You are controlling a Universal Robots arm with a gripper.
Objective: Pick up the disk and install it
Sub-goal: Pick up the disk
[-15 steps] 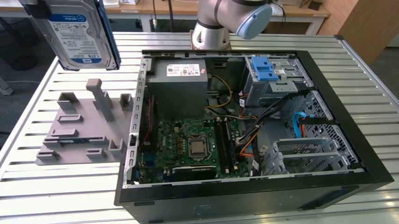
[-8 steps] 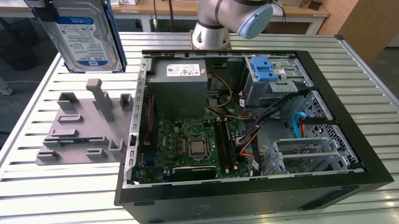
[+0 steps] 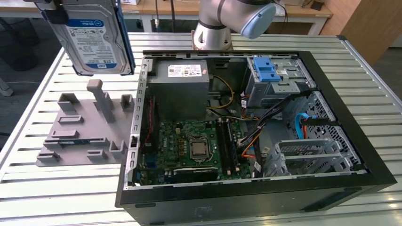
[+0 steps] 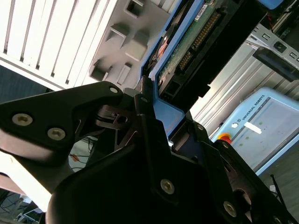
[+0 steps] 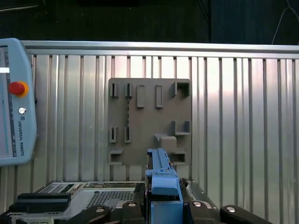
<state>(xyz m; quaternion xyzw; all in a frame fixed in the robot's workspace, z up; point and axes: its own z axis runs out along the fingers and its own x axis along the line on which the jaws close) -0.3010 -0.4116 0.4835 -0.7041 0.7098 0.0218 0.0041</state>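
**A:** Which step was in hand?

**B:** The carry, I judged. The black two-fingered gripper [image 5: 163, 205] had its jaws closed on the blue frame of the flat silver disk in its bright blue plastic carrier [image 3: 94, 40]; the disk hung upright, label showing, at eleven o'clock in the exterior view; pick-up looked done, install not yet.

**A:** And its neighbours?

**B:** It hung at twelve o'clock from the grey moulded fixture plate with upright slots [image 3: 82, 127], apart from it; the plate lay on the ribbed metal table [image 3: 63, 197]; the open black computer case [image 3: 251, 200] lay at three o'clock from the plate.

**A:** What did installing call for?

**B:** By my reckoning, a traverse to the empty silver drive cage, at four o'clock inside the case; then squaring the carrier to the cage before any push; orange and black cables crossed just left of it.

**A:** What couldn't you make out?

**B:** The exterior view's upper edge cut off the disk's top end; the second wrist view showed the green circuit board and connector, but the fingers seemed to grip only the carrier's end, and the dark housing hid how deep; which slot in the cage was meant, I couldn't tell.
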